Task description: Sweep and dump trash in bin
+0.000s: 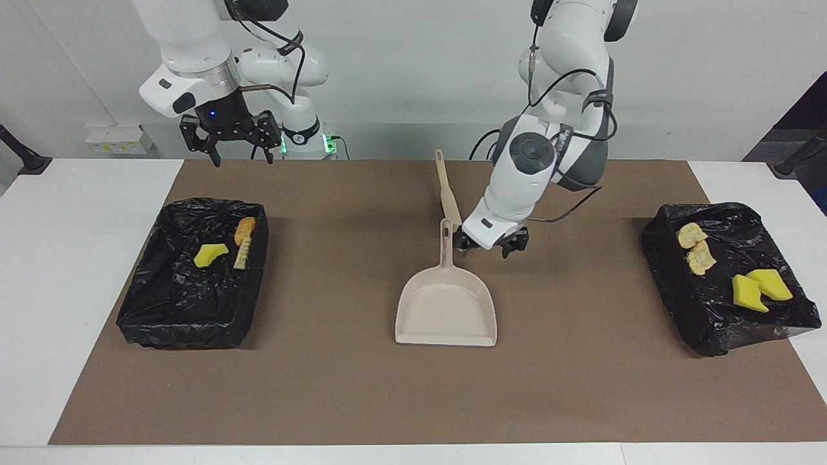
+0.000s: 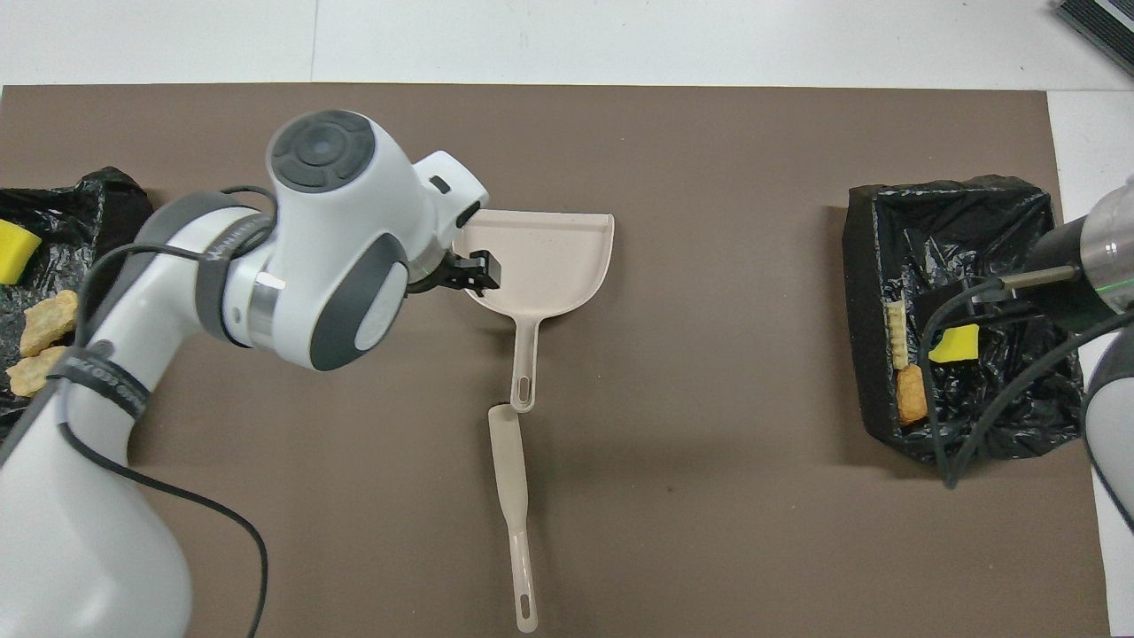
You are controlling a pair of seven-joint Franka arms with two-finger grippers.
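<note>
Item: counter (image 1: 77,271), white top, overlaid by a brown mat (image 1: 362,394) across its middle.

Item: dustpan (image 1: 446,310), beige. Lies flat at mid-counter, handle toward the robots' edge, mouth toward the edge away from them. Nothing grips it.

Item: brush (image 1: 447,190), beige. Lies on the mat between the dustpan and the robots' edge, its broad end just beside the tip of the dustpan handle. The overhead view shows the long handle (image 2: 521,540) running toward the robots.

Item: bin at the right arm's end (image 1: 161,310), lined with a black bag. Holds three pieces of trash: one yellow sponge piece (image 1: 210,254), one golden-brown chunk (image 1: 245,229) and a pale strip (image 1: 241,259) along the wall nearer mid-counter.

Item: bin at the left arm's end (image 1: 711,323), black-lined. Holds four pieces of trash: two bread-like chunks (image 1: 694,247) and two yellow sponge pieces (image 1: 759,289).

Item: loose trash on the mat: none seen; all seven scraps lie in the two bins.

Item: left gripper (image 1: 490,248). Hangs low over the mat just beside the dustpan handle, toward the left arm's end. Fingers spread apart, holding nothing.

Item: right gripper (image 1: 240,146). Raised high over the counter, near the bin at its own end. Fingers spread wide, empty. The arm waits.
</note>
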